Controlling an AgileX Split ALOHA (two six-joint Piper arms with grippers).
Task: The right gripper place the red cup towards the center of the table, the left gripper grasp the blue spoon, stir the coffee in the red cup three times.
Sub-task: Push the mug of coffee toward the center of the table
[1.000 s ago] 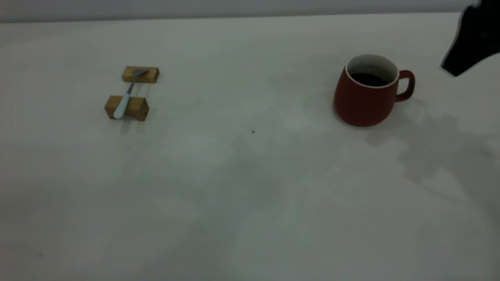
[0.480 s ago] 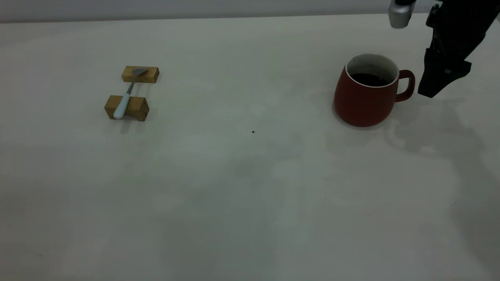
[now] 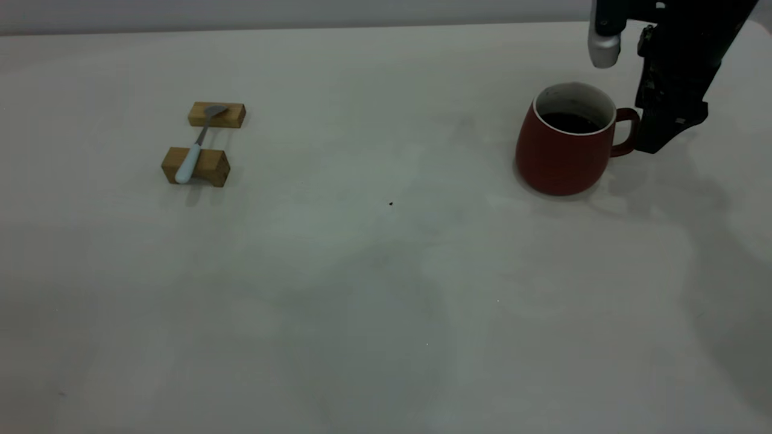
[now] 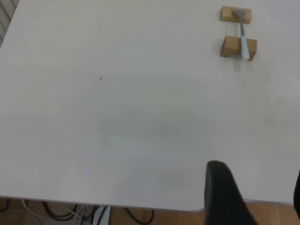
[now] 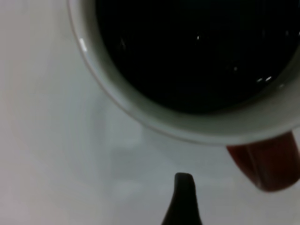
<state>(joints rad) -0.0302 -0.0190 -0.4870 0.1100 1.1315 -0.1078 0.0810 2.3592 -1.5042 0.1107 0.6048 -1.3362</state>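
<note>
- You are at the first step: your right gripper point(image 3: 654, 141), black-fingered with a silver-grey camera cylinder, hangs just beside the loop handle of the rounded dark-red cup point(image 3: 564, 150), which stands on the right part of the pale off-white table point(image 3: 386, 289).
- Its fingers are spread; only one fingertip point(image 5: 183, 194) shows in the right wrist view.
- Next, I judge, take the handle and carry the cup slowly toward the centre; the near-black coffee point(image 3: 569, 123) could slop.
- The pale-blue-handled spoon point(image 3: 194, 150) lies untouched across two small wooden blocks point(image 3: 205, 166), far left.
- Your left gripper point(image 4: 225, 197) sits parked at the table's edge, cut off; it is partly open.
</note>
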